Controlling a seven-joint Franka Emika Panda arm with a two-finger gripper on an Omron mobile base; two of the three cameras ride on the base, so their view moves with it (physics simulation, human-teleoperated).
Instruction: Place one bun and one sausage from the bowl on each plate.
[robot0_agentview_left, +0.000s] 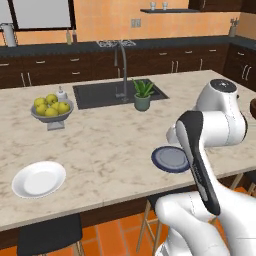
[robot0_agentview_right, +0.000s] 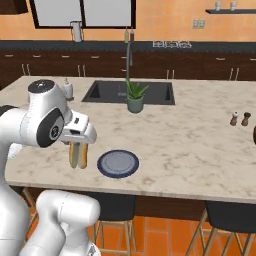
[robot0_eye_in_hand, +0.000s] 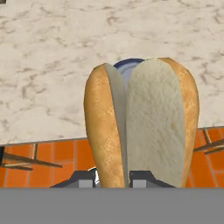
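Observation:
My gripper (robot0_agentview_right: 78, 148) is shut on a split golden bun (robot0_agentview_right: 78, 155), which hangs upright from it just above the counter's front edge. In the hand view the bun (robot0_eye_in_hand: 140, 122) rises from between the fingertips and hides most of the dark blue-grey plate (robot0_eye_in_hand: 127, 65) behind it. That plate (robot0_agentview_right: 118, 163) lies bare on the marble a little to the right of the bun, and it also shows beside my forearm (robot0_agentview_left: 169, 159). The white plate (robot0_agentview_left: 39, 179) sits bare at the counter's front left. A sliver of the reddish-brown bowl (robot0_agentview_left: 254, 108) shows at the right edge. The sausage is out of view.
A grey footed bowl of yellow-green fruit (robot0_agentview_left: 51, 109) stands at the left. The sink (robot0_agentview_left: 117, 93) with its tap and a potted plant (robot0_agentview_right: 134, 97) lie behind the blue plate. Salt and pepper shakers (robot0_agentview_right: 240, 118) stand at the right. Dark stools (robot0_agentview_right: 230, 216) stand under the counter's front edge.

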